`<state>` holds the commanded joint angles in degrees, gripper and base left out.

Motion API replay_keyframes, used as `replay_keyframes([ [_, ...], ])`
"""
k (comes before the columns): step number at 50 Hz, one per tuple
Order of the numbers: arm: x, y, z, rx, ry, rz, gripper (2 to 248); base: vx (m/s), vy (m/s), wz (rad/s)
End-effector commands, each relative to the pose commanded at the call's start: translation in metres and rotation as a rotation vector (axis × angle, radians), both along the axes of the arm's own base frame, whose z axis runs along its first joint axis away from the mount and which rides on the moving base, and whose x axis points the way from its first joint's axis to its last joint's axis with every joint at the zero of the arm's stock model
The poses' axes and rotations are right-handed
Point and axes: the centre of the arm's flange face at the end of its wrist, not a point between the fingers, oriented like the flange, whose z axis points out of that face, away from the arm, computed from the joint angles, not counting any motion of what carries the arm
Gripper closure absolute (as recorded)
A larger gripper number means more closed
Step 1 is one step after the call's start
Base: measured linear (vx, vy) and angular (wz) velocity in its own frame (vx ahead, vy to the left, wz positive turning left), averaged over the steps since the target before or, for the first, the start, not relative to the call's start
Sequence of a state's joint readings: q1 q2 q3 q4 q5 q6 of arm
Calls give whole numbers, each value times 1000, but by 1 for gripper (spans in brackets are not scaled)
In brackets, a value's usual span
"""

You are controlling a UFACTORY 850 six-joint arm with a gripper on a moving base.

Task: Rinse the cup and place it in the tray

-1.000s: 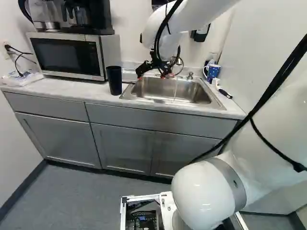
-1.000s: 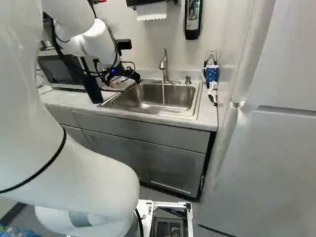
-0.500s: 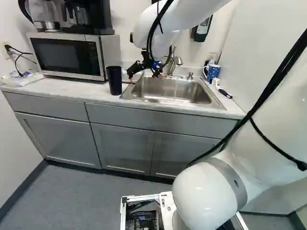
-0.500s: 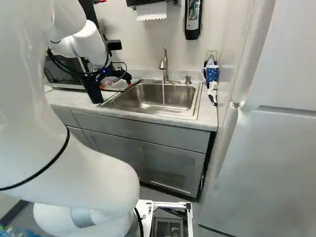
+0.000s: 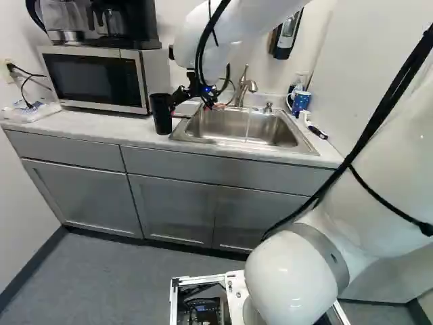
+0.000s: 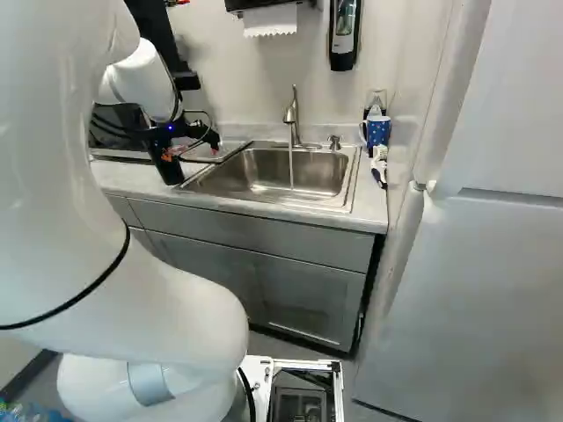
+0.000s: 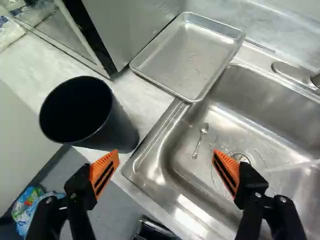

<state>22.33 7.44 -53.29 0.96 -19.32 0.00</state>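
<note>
Along the counter (image 5: pixel 81 120), starting at the left of the left base view, we see a clear plastic pack (image 5: pixel 30 110), then a microwave (image 5: pixel 95 80) with a coffee maker (image 5: pixel 115 24) on top. Next comes the tall black cup (image 5: pixel 162 116), upright on the counter with its mouth up, near the microwave and just beside the sink's rim.

Right of the cup in that view, we have our gripper (image 5: pixel 191 107) low over the counter and the near corner of the sink. In the wrist view the two fingers of the gripper (image 7: pixel 165 154) stand wide apart, and they hold nothing between their orange pads (image 7: pixel 104 172). One finger is close beside the cup's wall; whether it touches, we cannot tell.

Ahead of the fingers, the metal tray (image 7: pixel 185 60) lies beside the microwave, one corner reaching over the sink's edge. Further right we look into the steel sink (image 6: pixel 352 171), where a small spoon (image 7: pixel 201 140) lies near the drain (image 7: pixel 241 158). Water runs from the faucet (image 6: pixel 294 114) into the basin. Past it, a pump dispenser (image 6: pixel 334 142) stands on the sink's deck, and a blue dotted mug (image 6: pixel 378 131) sits by the wall.
</note>
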Motion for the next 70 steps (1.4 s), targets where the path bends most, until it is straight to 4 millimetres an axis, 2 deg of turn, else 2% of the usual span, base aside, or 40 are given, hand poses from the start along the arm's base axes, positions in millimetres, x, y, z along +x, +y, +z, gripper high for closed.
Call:
replay_keyframes([
  [38, -6, 63, 1, -1, 2, 127, 3, 0, 0, 0],
  [49, -5, 64, 0, 3, -7, 128, 3, 0, 0, 0],
  [70, 7, 72, -17, 19, -40, 129, 3, 0, 0, 0],
])
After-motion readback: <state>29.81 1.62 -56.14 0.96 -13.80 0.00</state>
